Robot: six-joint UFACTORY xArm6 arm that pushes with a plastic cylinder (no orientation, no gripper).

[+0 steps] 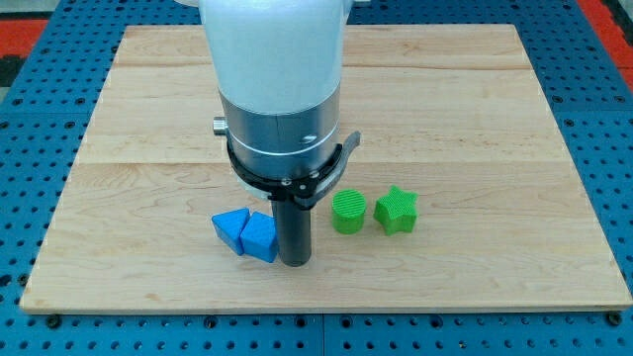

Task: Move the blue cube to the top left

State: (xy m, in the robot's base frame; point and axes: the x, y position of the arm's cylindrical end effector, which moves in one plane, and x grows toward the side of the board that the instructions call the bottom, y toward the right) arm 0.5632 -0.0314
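Two blue blocks lie together near the view's bottom, left of centre. The left one (230, 229) looks like a wedge or triangle. The right one (260, 237) is blocky and may be the blue cube, though its shape is hard to make out. My tip (295, 262) is at the lower end of the dark rod, touching or almost touching the right side of the right blue block. The arm's white and grey body (280, 89) rises above it and hides the board behind it.
A green cylinder-like block (348, 212) and a green star-shaped block (397, 210) sit just right of the rod. The wooden board (148, 119) lies on a blue perforated table (40, 119); its bottom edge is close below the blue blocks.
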